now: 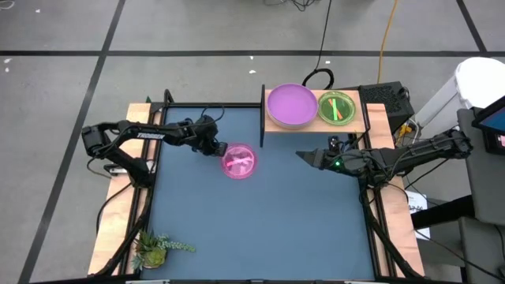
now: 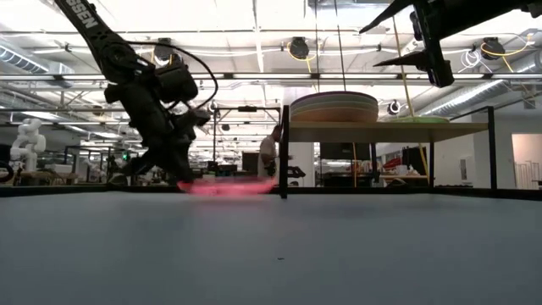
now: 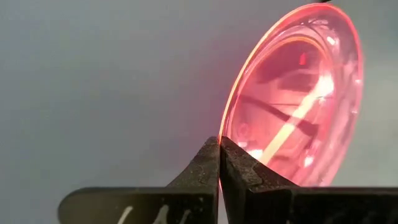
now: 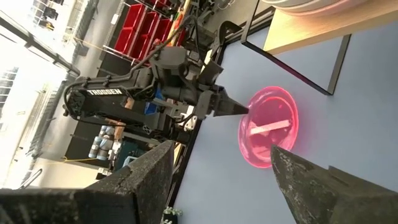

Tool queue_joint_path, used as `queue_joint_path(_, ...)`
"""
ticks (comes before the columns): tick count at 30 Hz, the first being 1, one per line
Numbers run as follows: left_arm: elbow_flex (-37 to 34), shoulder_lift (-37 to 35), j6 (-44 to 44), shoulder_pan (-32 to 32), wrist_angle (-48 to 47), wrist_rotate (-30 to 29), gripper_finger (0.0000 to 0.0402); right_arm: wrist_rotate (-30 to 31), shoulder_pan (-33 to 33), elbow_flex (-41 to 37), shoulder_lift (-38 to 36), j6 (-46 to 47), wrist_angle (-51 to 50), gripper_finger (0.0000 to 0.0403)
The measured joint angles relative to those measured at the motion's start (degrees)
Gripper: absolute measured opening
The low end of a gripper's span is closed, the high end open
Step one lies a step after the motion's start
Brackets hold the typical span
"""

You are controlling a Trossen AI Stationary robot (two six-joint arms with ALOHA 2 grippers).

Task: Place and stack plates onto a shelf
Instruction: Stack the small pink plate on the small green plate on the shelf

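Observation:
A pink translucent plate (image 1: 239, 162) with a pale centre bar is held just above the blue table, left of the middle. My left gripper (image 1: 222, 150) is shut on its rim on the side toward the table's left. The plate fills the right part of the left wrist view (image 3: 298, 93) and shows just above the table in the low view (image 2: 229, 186). The shelf (image 1: 357, 125) stands at the far right and bears a stack topped by a purple plate (image 1: 290, 105), with a green plate (image 1: 337, 107) beside it. My right gripper (image 1: 304, 155) hangs open above the table, right of the pink plate. My left gripper pinches the pink plate's rim (image 3: 222, 132) between its two fingertips (image 3: 208, 163), at the edge facing the table's left side. The fingers slant down at it from the left. The plate's bottom is a little off the table (image 2: 241, 190).
The shelf's thin black upright (image 1: 262, 114) stands just beyond and to the right of the pink plate. In the low view the shelf board (image 2: 381, 131) sits raised on black legs. A small green plant (image 1: 158, 248) lies at the near left corner. Wooden rails (image 1: 118, 213) line both sides.

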Motion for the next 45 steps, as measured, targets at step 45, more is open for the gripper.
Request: queue_joint_path(45, 0.48, -20.21, -19.33, -9.70, 10.82, -13.74, 0.0000, -5.69, -9.48, 11.04, 20.86, -2.25, 13.25, 0.0222)
